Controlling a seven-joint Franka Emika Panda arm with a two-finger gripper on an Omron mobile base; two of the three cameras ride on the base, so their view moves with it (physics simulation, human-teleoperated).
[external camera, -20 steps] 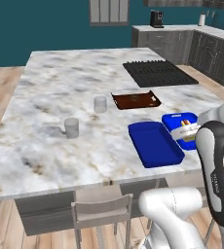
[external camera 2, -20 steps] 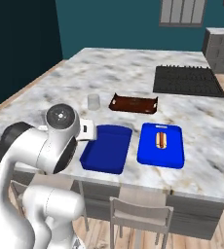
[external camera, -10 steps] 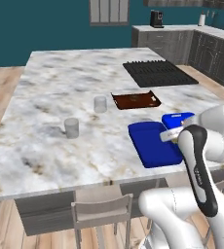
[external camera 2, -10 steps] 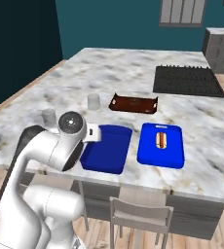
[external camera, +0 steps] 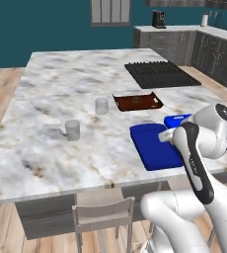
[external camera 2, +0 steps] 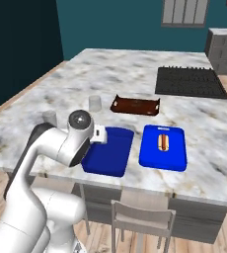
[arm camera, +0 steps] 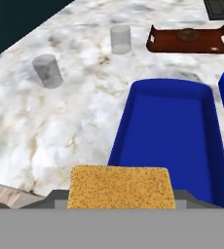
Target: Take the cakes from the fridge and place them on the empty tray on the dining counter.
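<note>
The yellow-orange cake [arm camera: 121, 187] is pinched in the gripper [arm camera: 121, 194] (jaws pressed against its sides) and carried near the empty tray [arm camera: 170, 141], for placing there.

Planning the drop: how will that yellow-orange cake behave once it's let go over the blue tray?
The cake looks flat-sided and squarish, so it probably lands without rolling. Its speckled, spongy surface suggests it is soft and light. The tray has a low rim that should stop any slide.
</note>
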